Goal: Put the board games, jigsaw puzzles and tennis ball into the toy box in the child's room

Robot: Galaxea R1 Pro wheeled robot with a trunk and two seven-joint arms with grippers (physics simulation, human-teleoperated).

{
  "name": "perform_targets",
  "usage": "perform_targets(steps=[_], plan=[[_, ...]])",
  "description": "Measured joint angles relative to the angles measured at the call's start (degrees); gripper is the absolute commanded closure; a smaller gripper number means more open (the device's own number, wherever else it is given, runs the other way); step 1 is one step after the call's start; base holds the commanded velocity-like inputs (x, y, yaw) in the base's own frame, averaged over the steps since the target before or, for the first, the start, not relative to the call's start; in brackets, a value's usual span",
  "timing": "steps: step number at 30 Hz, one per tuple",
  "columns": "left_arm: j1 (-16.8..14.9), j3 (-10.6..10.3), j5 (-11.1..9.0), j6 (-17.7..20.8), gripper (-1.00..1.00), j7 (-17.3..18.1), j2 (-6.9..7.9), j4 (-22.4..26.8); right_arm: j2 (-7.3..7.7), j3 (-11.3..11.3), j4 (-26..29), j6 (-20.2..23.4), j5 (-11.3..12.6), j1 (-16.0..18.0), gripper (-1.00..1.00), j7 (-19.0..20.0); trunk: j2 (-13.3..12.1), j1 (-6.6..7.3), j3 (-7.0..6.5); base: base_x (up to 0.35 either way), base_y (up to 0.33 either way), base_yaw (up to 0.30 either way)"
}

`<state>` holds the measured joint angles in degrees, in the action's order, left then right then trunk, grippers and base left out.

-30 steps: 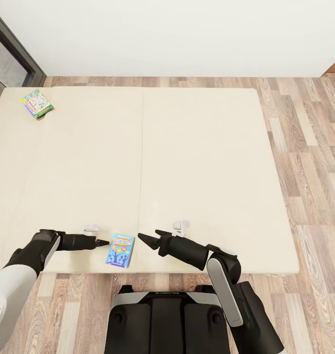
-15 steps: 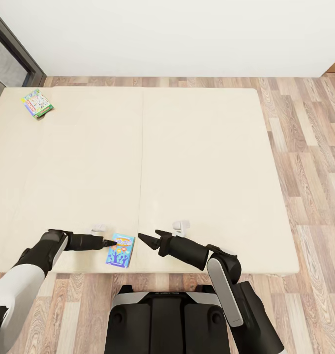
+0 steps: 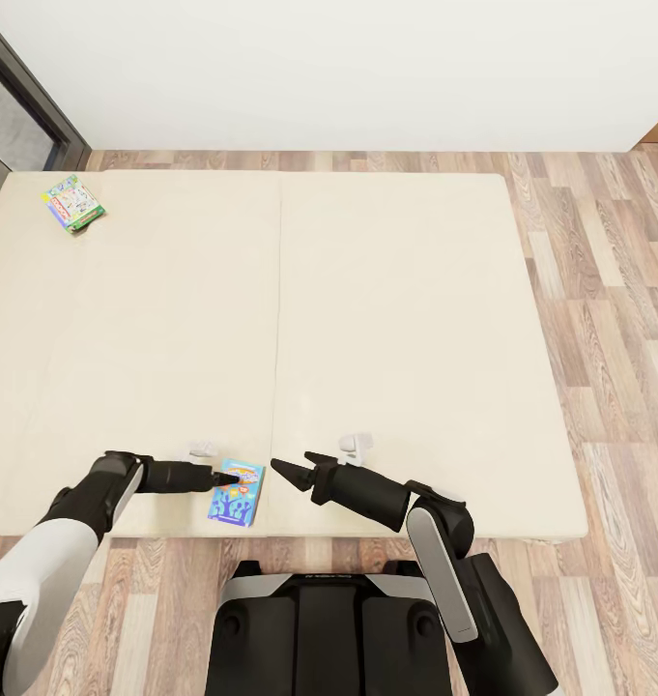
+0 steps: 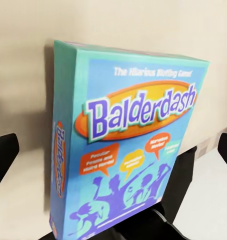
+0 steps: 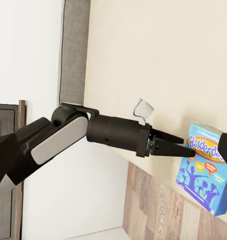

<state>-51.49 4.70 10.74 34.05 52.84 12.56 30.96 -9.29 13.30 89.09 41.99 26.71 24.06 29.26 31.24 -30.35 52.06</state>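
Note:
A blue board game (image 3: 237,491) printed "Balderdash" (image 4: 133,145) lies flat on the beige bed (image 3: 386,319), close to its near edge. My left gripper (image 3: 227,476) reaches in from the left, open, its tips at the box's far-left corner; one dark finger (image 4: 3,157) shows beside the box. The right wrist view shows the left gripper (image 5: 186,144) with a narrow gap between its fingers, just short of the blue box (image 5: 208,167). My right gripper (image 3: 295,465) is open and empty just right of the box. A green-white board game (image 3: 73,203) lies at the bed's far left corner.
Wood-plank floor (image 3: 599,290) runs along the bed's right side and behind it, up to a white wall (image 3: 348,68). A dark window frame (image 3: 29,87) stands at the far left. My own base (image 3: 329,628) sits against the bed's near edge.
My left gripper has slid right along the bed's near edge, and its tips now overlap the blue box's corner. The right arm and both boxes have stayed put.

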Motion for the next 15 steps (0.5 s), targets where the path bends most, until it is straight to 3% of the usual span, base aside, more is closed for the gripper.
perform_targets(steps=[15], plan=[[0.0, 0.0, 0.0, 0.1, -1.0, 0.1, -1.64, -0.4, 0.08, -0.2, 0.1, 0.0, 0.4, 0.0, -1.0, 0.1, 0.0, 0.0, 0.0, 0.0, -0.018, 0.0]])
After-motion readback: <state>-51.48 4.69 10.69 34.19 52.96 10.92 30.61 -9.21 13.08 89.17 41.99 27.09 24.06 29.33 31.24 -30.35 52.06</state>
